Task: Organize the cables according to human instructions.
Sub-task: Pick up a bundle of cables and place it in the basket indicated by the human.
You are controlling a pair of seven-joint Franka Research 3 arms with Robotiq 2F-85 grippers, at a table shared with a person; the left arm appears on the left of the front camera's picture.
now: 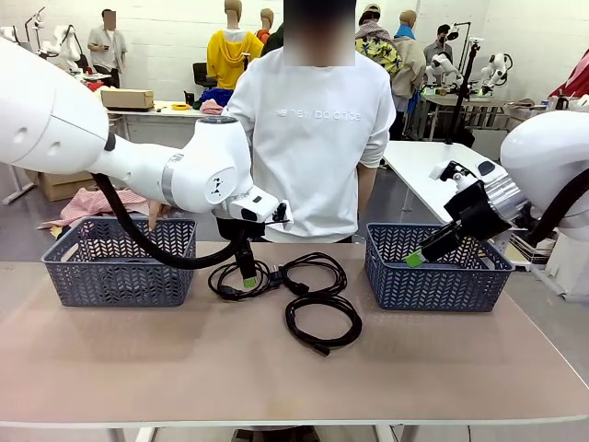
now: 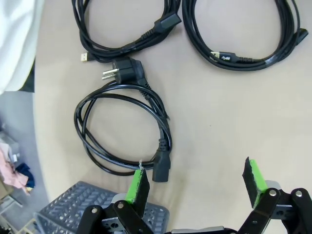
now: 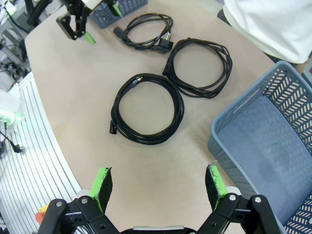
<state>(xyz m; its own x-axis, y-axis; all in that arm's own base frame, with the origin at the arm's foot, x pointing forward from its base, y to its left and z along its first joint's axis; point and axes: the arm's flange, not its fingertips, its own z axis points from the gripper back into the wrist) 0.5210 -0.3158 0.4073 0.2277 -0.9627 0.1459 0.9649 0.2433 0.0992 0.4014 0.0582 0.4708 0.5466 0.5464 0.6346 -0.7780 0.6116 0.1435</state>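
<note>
Three of the cables lay flat on the counter (image 1: 138,368) about midway between its left and right edges, between the left basket (image 1: 120,267) and the right basket (image 1: 437,276), both of which stood toward the far edge where the person (image 1: 313,138) waited. The left claw (image 1: 247,273) hung low over the far-left coil (image 2: 161,165), jaws spread wide and holding nothing. In its own wrist view, one green pad (image 2: 138,186) sat just beside that coil's black connector, with the other pad over bare counter. The middle coil (image 1: 317,258) lay just beside it and the nearest coil (image 1: 354,322) sat closer to the near edge. The right claw (image 1: 414,260) was equally wide open and empty, poised above the right basket's near-left corner. The step appeared to be a pick of the far-left coil. It would probably go best with one finger dropped inside the loop and one outside, closing where the strands ran bundled together rather than on the bulky plug. A single strand pinched alone would likely let the coil unwind. The lift would need height so the trailing ends could clear a basket rim and miss the neighbouring coil. Which basket the person wanted could not be told.
</note>
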